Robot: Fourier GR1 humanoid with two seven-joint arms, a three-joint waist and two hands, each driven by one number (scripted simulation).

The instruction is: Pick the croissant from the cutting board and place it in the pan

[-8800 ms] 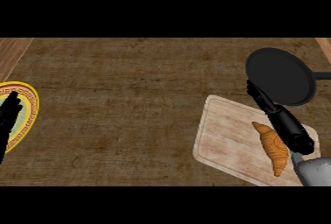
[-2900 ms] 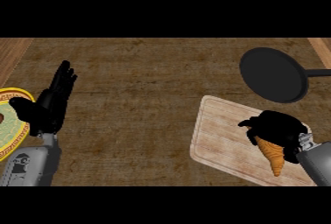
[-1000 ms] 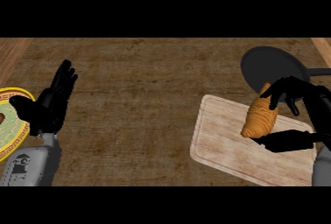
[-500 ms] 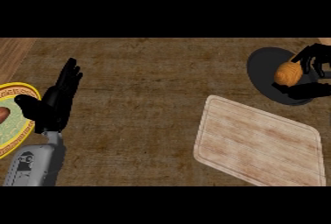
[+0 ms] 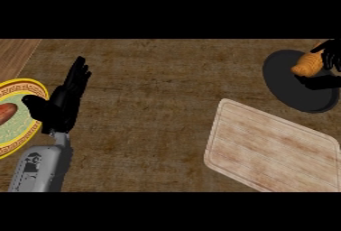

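Note:
At the far right edge of the head view my right hand (image 5: 331, 58) is curled round the golden-brown croissant (image 5: 307, 64), holding it over the black pan (image 5: 293, 85). I cannot tell whether the croissant touches the pan. The pale wooden cutting board (image 5: 269, 146) lies bare at the lower right, below the pan. My left hand (image 5: 61, 103) rests open at the left with its fingers pointing up, holding nothing.
A yellow-rimmed plate (image 5: 20, 135) with a reddish-brown piece of food (image 5: 5, 112) lies at the left edge, partly behind my left hand. The brown counter (image 5: 153, 99) stretches between the two hands. A lighter wooden strip (image 5: 15, 52) shows at the upper left.
My right hand has lifted the croissant off the cutting board and carried it up and right, over the pan. The left hand has stayed open at the left.

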